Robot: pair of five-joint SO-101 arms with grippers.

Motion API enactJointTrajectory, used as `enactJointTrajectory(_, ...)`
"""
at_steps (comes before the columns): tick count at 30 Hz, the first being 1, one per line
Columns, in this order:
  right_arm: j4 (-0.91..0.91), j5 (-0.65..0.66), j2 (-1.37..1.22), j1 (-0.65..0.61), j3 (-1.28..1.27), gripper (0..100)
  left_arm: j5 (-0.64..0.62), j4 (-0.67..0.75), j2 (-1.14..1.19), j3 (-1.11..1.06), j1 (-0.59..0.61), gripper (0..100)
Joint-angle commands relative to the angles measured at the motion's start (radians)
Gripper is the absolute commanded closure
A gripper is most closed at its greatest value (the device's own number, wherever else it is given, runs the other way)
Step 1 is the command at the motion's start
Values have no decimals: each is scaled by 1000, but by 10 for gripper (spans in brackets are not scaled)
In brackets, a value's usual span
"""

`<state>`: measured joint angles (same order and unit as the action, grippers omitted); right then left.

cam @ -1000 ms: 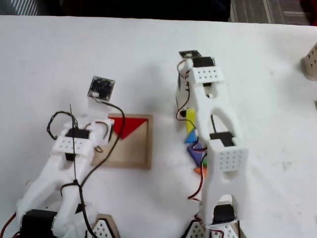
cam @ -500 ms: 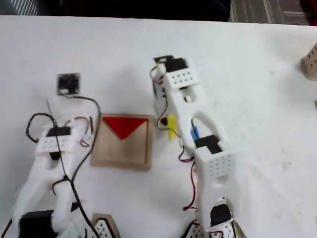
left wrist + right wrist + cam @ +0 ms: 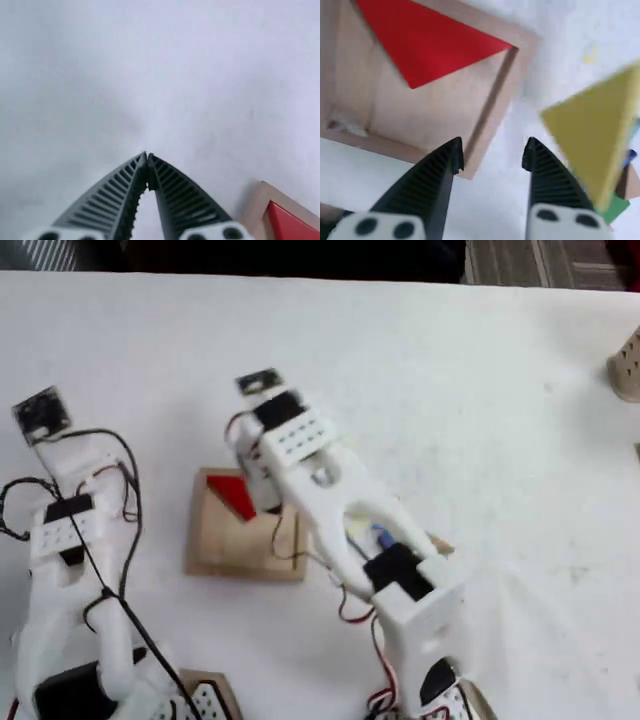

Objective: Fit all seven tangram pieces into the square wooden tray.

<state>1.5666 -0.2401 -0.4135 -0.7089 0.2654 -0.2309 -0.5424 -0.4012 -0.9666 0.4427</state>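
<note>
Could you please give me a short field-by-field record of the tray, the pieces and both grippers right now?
tray: square, wooden, on the white table
in tray: red triangle alone, against one wall
outside tray: yellow triangle, green piece past it
left gripper: fingers shut, empty, over bare table near a tray corner
right gripper: fingers open, empty, over the tray's rim, yellow triangle beside one finger

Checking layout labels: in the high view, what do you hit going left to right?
Left arm → wooden tray → tan holed object at the edge. The right arm overlaps the tray, so it's left unplaced.
</note>
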Motion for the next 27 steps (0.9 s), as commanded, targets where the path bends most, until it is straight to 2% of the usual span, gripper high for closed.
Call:
enactJointTrajectory(1,-88,-72,59,-88,-17,826,-15,28,-27,49,13,972)
enactJointTrajectory(5,-147,-117,58,-140,-20,826,-15,34,-27,49,13,972)
enactJointTrajectory(8,-136,-80,74,-140,-12,826,-14,49,-27,44,10,972)
enactJointTrajectory(10,-70,-2,110,-85,3,825,-12,49,-27,44,8,972)
enactJointTrajectory(13,4,72,171,70,0,825,-11,44,-27,44,8,972)
enactJointTrajectory(18,65,282,213,288,-8,806,-9,41,-27,43,7,972)
enactJointTrajectory(23,15,414,162,380,-68,722,-9,40,-27,43,2,972)
enactJointTrajectory(27,-88,465,82,438,-81,682,-9,25,-27,43,2,972)
